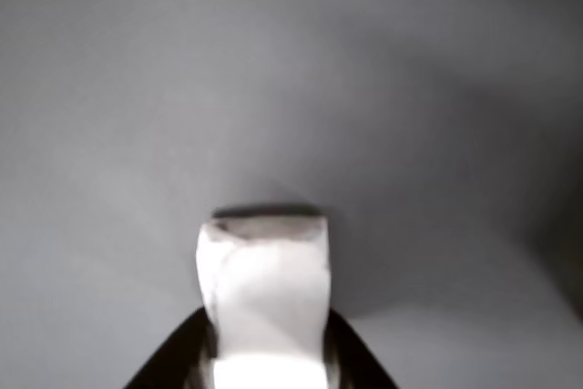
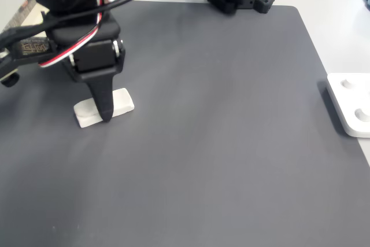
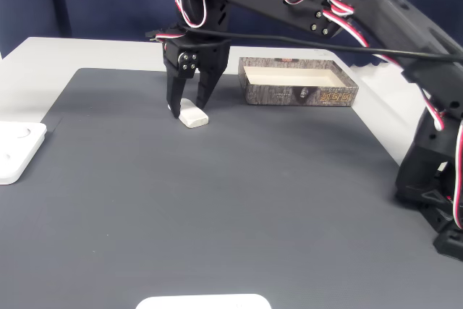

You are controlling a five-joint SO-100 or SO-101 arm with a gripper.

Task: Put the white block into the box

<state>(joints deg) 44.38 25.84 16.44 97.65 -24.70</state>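
other view: close-up, the white block [image 1: 264, 293] sits between two dark fingers at the bottom edge, its scuffed end pointing up and away from the camera. long axis runs straight away from the lens, in line with the end effector [image 1: 264, 366]. the block lies on the grey mat [image 1: 410, 88]. contact at the sides is hidden down there, so it cannot be called from here.

a fixed view: the end effector [image 2: 105, 117] is down at the mat [image 2: 219, 143], one black finger [image 2: 102, 99] crossing the middle of the white block [image 2: 103, 108]. the block lies flat, long axis running left-low to right-high in this view. a white plate with knobs [image 2: 350, 105] sits at the right edge, well apart.

another fixed view: the end effector [image 3: 189, 110] straddles the white block [image 3: 193, 116], fingers spread either side, tips near the mat [image 3: 217, 200]. it is already pinching. the block is flat on the mat, long axis slanting from upper left to lower right. the box [image 3: 298, 85] sits to the right on the table [image 3: 87, 52], near, nothing inside that shows.

progress: early, at the grasp step. block not lifted, not carried, not in the box. left to do: lift, move right over the box, drop.
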